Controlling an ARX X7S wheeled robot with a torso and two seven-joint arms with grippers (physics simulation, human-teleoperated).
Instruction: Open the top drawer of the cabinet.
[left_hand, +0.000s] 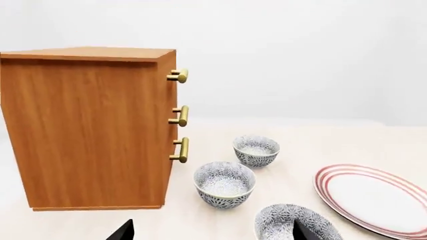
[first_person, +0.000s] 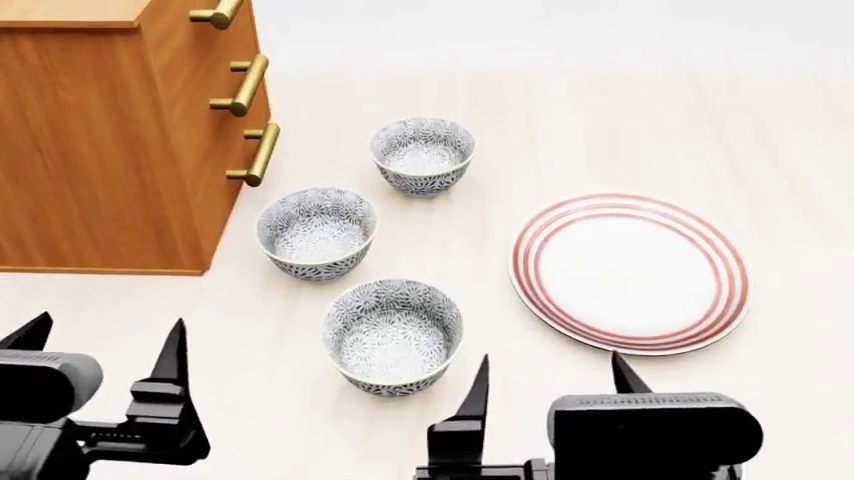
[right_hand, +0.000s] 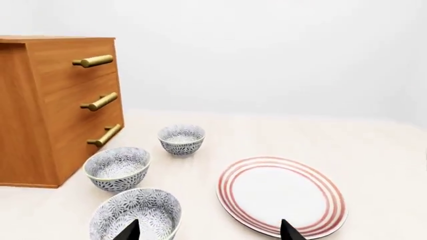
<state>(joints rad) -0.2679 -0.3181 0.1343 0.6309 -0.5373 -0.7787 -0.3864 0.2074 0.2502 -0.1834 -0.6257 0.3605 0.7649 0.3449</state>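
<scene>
On the bench (first_person: 747, 120), far left, stands the cabinet (first_person: 94, 150); its top drawer (right_hand: 77, 62) is shut. Left hand (first_person: 100, 345) and right hand (first_person: 547, 375) hover near, spread wide, empty. Three patterned bowls (first_person: 316, 232) crowd the approach: a low reach risks knocking them, or catching a lower handle (first_person: 240, 85).

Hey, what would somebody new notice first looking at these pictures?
Probably the orange-brown cabinet at far left, its three brass-handled drawers all shut, including the top drawer. Next, three patterned bowls beside it and a red-ringed plate to their right.
</scene>
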